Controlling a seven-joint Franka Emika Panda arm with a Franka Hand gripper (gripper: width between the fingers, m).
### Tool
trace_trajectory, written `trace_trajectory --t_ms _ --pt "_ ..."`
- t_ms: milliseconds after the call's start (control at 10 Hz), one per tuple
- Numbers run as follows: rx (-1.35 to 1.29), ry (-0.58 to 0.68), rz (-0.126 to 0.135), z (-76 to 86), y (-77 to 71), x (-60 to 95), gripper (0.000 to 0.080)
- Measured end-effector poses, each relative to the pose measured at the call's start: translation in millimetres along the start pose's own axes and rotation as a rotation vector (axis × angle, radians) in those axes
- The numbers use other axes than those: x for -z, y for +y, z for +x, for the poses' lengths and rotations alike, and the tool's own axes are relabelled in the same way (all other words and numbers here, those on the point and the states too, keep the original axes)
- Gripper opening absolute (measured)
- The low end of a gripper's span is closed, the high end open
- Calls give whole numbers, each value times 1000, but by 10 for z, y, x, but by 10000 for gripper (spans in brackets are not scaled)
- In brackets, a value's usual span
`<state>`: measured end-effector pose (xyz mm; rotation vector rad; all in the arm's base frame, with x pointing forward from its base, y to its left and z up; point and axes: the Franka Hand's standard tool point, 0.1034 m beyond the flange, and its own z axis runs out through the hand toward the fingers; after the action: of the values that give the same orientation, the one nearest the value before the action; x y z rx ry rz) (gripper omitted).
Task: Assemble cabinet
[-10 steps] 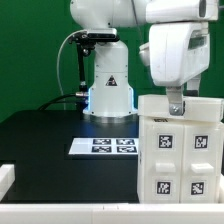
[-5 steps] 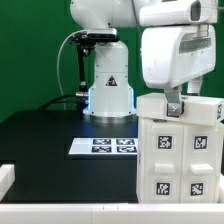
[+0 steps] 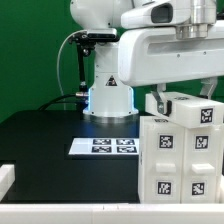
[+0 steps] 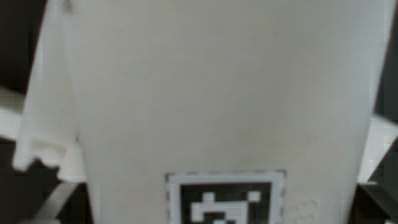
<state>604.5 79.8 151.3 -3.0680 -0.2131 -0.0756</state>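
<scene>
The white cabinet (image 3: 180,165) stands at the exterior view's right, its front bearing several black-and-white tags. A white top block (image 3: 195,112) with tags sits on it, turned at an angle. My gripper (image 3: 162,104) comes down from the big white wrist onto this block, and one dark finger shows at the block's near corner. In the wrist view a white tagged panel (image 4: 214,110) fills the picture right at the jaws, and the fingers themselves are hidden.
The marker board (image 3: 103,146) lies flat on the black table in front of the robot base (image 3: 108,90). A white rail (image 3: 60,212) runs along the table's front edge, with a white block (image 3: 5,177) at its left end.
The wrist has swung round, so the arm's body now stretches across the exterior view's top. The top block has turned with it and now shows an angled tagged face.
</scene>
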Motion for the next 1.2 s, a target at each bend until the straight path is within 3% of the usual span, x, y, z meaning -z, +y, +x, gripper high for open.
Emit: trace_trajectory --t_ms 500,800,1200 --pt "-305 3 1 7 12 4 557" --pt "-746 29 3 -27 -68 41 557" --pt "-1018 61 41 11 -88 62 557"
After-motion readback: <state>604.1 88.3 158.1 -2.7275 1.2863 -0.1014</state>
